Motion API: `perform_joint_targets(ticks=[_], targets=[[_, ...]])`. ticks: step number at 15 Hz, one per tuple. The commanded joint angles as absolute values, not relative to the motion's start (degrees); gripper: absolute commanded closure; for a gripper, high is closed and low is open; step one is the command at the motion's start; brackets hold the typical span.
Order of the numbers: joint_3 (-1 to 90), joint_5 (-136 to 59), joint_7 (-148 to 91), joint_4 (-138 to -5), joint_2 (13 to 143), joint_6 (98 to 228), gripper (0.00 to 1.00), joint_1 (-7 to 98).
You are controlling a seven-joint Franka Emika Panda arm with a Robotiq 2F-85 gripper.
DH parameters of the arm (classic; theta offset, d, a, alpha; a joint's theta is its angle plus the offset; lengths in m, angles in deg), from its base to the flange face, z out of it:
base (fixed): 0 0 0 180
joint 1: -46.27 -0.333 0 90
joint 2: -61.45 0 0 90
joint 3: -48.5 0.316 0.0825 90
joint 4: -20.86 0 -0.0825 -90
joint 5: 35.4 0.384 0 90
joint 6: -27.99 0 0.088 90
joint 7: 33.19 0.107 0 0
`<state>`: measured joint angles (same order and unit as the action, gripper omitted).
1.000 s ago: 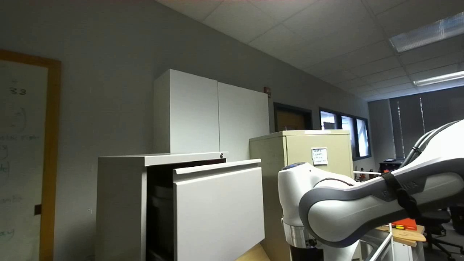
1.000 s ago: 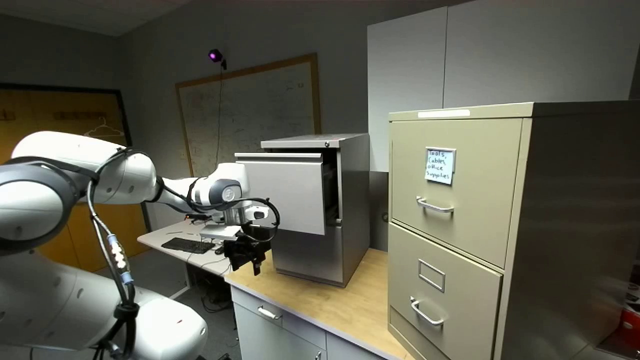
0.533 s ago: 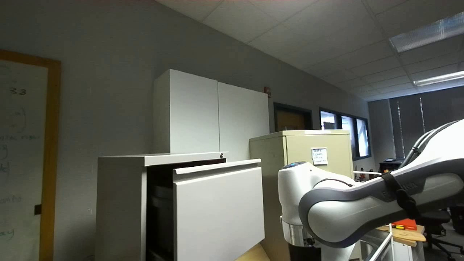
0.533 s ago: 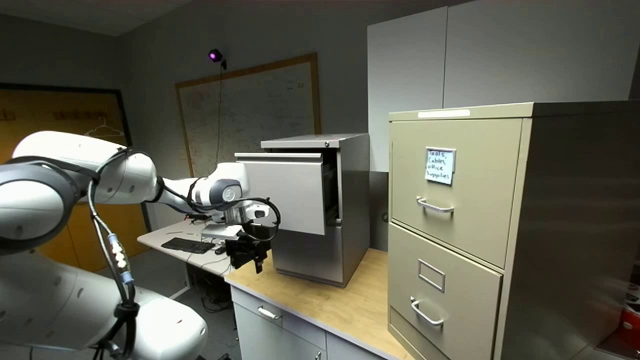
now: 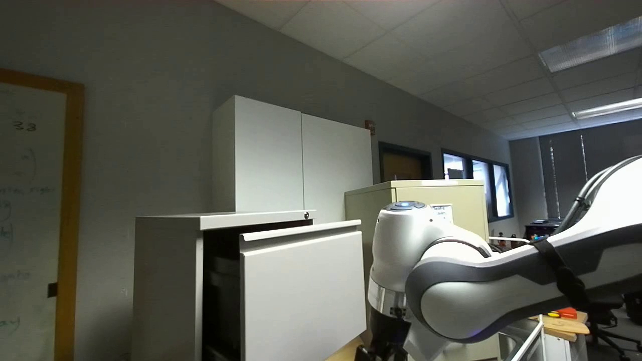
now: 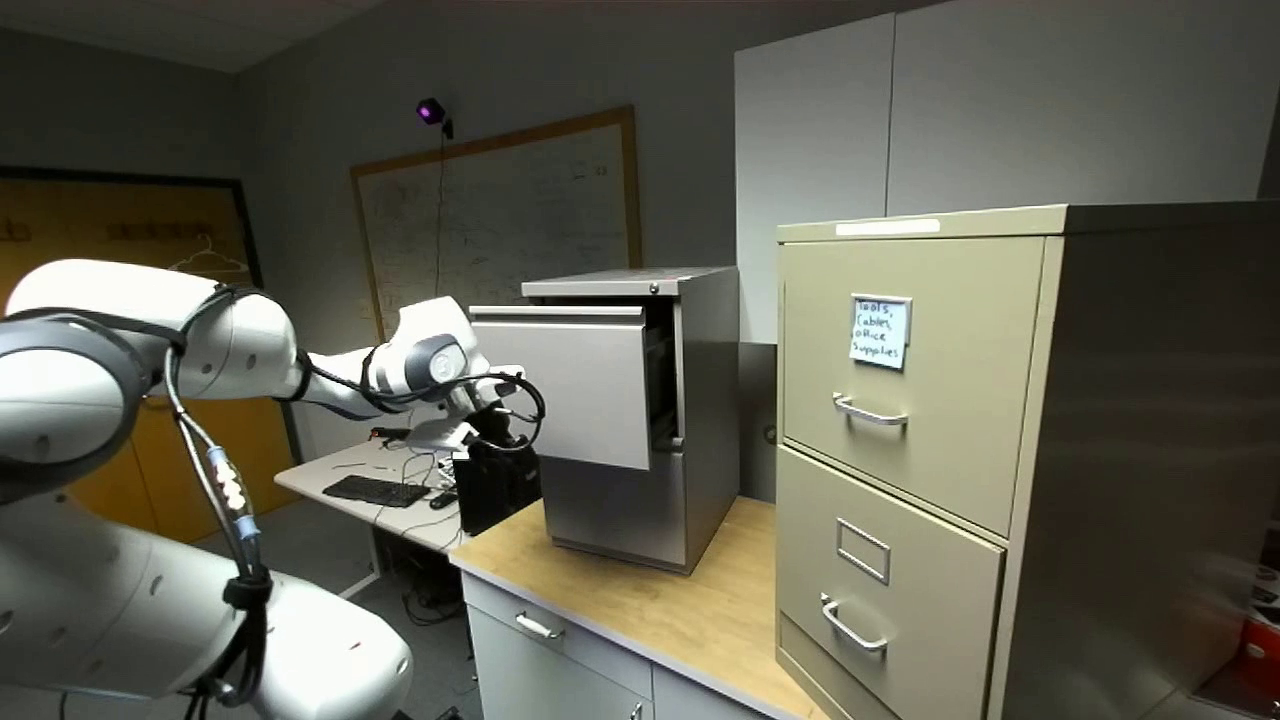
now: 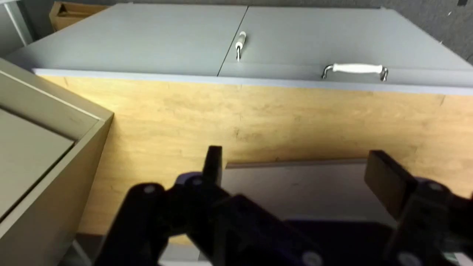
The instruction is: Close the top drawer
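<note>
"Exterior view: condition of the wide, light-grey, flat-fronted metal top drawer (image 5: 303, 296)?"

"Smooth front, narrow lip (image 5: 301, 230) along the top edge; it projects from the low grey metal cabinet (image 5: 165, 286)."

"Contents?"

"Too dark to identify."

"And the black two-fingered gripper (image 7: 295, 159)?"

"Jaws stand well apart, wrist view."

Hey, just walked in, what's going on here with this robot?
A robot arm is set to close the top drawer of the grey cabinet that stands on the wooden counter. The drawer stands pulled out, not yet shut. The gripper is open, holding nothing, near the drawer; whether it touches isn't clear from these views.
</note>
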<state>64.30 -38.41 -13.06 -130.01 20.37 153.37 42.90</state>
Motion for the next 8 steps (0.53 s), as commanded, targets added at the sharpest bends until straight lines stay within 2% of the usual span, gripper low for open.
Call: perform_joint_targets(ticks=[1, 2, 3, 4, 8], targets=[[69.48, -43.55, -6.08, -125.57, 20.13, 155.94, 0.0, 45.97], [70.69, -44.98, -4.65, -124.63, 19.8, 156.93, 0.0, 46.6], [71.84, -46.34, -3.27, -123.73, 19.34, 158.21, 0.25, 47.21], [72.91, -47.81, -2.07, -122.95, 18.92, 159.41, 0.26, 47.93], [76.78, -53.34, 2.23, -120.75, 16.32, 165.23, 0.58, 51.2]])
